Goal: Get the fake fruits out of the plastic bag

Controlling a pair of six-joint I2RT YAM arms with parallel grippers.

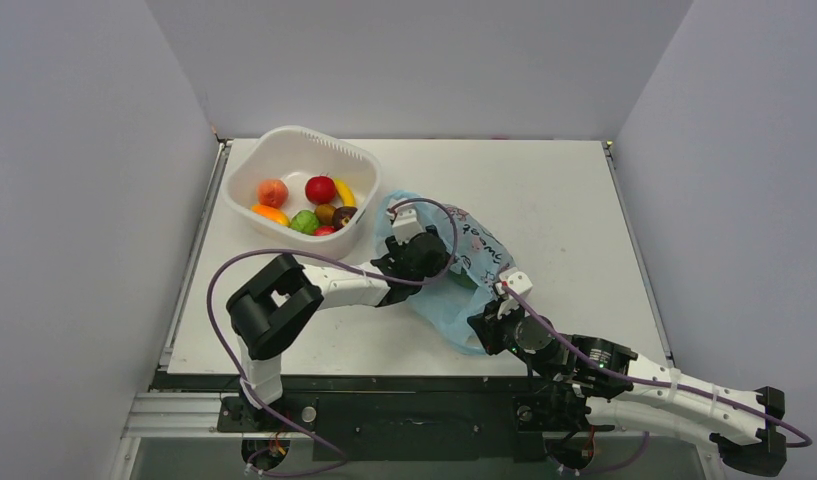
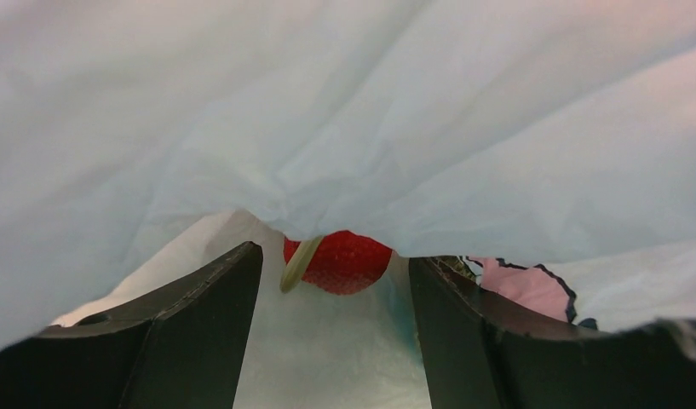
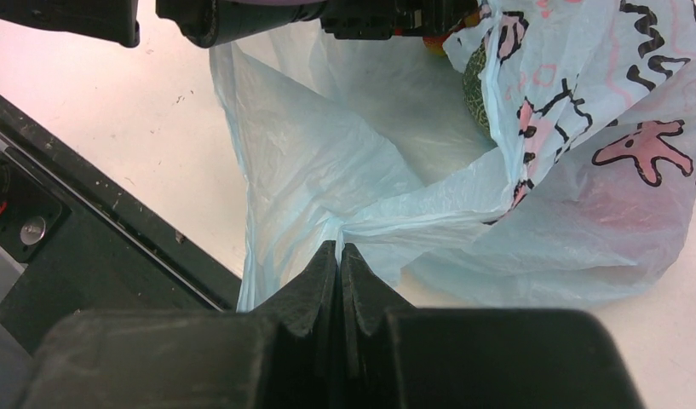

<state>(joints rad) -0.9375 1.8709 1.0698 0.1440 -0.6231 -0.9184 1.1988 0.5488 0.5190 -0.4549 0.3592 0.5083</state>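
Task partly done, by your views. The white tub at the far left of the table already holds a batch of fake fruits: a red apple, a yellow banana piece, an orange-peach ball, plus small pieces including a lime-green one.

Not finished: the plastic bag lies mid-table just right of the tub, and it is not empty. The right wrist view shows a green ribbed gourd inside, near the mouth. The left wrist view shows a red dimpled fruit, probably a strawberry, though film covers its top so you can't be sure. More may be hidden under the folds.

Pose: your left arm stretches forward and to the right across the table, and the left gripper is inside the bag mouth. Its fingers are spread apart, holding nothing, and the red fruit sits ahead between them, not yet touched. Blue film drapes low over the view.

Your right arm comes in from the near right, and the right gripper is clamped tight on a bunched fold of the bag's near edge, pinning it so the mouth gapes toward the left arm.

Left to do, as I judge it: the red fruit, the gourd, and anything hidden.
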